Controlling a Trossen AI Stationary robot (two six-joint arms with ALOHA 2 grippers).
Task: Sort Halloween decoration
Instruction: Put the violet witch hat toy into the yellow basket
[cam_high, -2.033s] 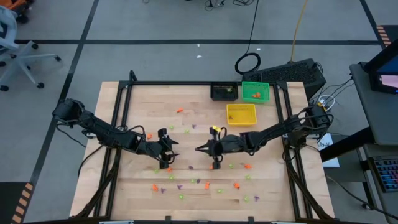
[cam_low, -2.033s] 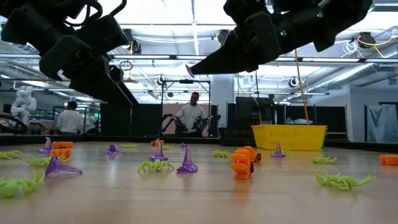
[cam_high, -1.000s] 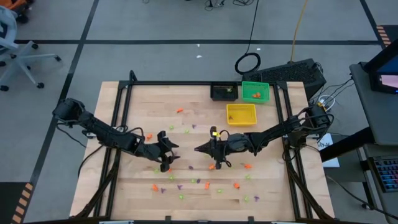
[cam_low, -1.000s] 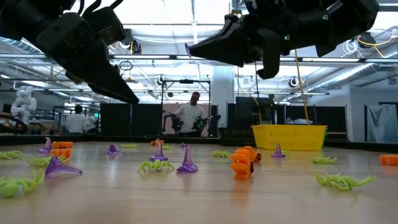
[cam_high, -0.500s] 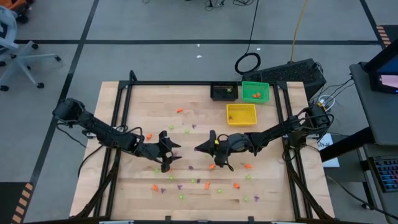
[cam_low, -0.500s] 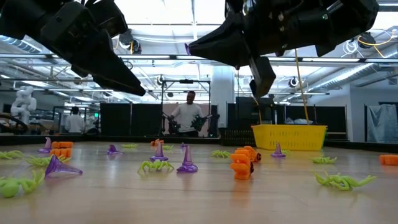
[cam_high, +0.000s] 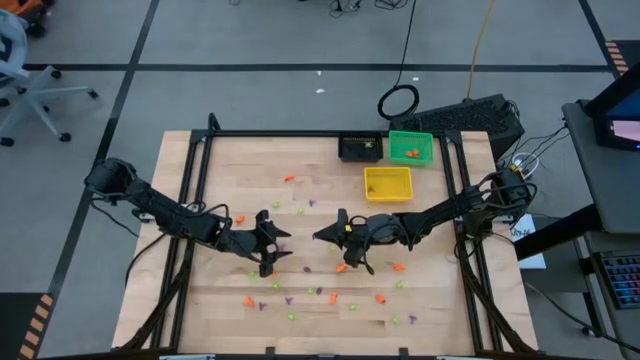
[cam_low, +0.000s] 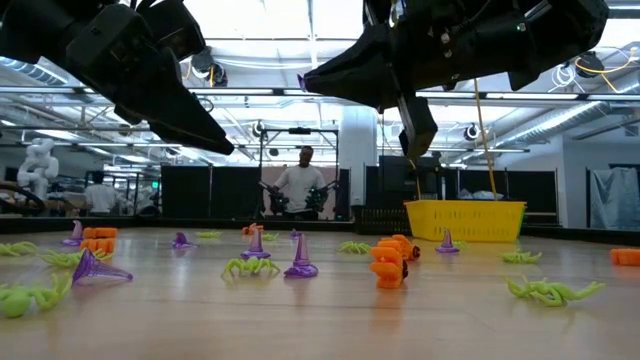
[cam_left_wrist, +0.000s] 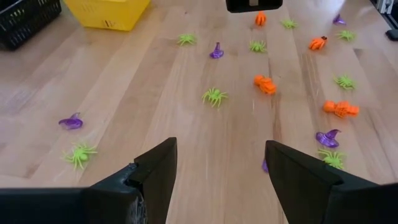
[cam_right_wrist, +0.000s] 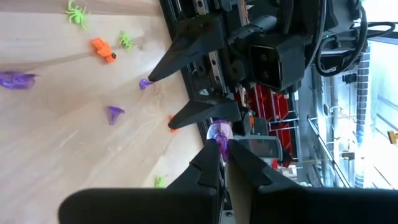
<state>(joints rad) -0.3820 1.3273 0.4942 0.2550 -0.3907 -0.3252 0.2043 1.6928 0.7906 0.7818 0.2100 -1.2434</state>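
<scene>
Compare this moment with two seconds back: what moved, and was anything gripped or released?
The right gripper, shut on a purple trinket, rolled at the wrist and rose slightly above mid-table. The left gripper, open and empty, lifted and edged toward it. Nothing was grasped or released. The bins and scattered trinkets stayed put.

One camera hangs high up and looks straight down on the whole wooden table (cam_high: 240, 190) and both arms. One sits low at the table top and looks flat across it into the room behind. One rides on each wrist and looks out past its own fingers, close to the wood. The yellow bin (cam_high: 388, 184) shows in the high, low and left wrist views. The right wrist camera faces the left arm.
</scene>
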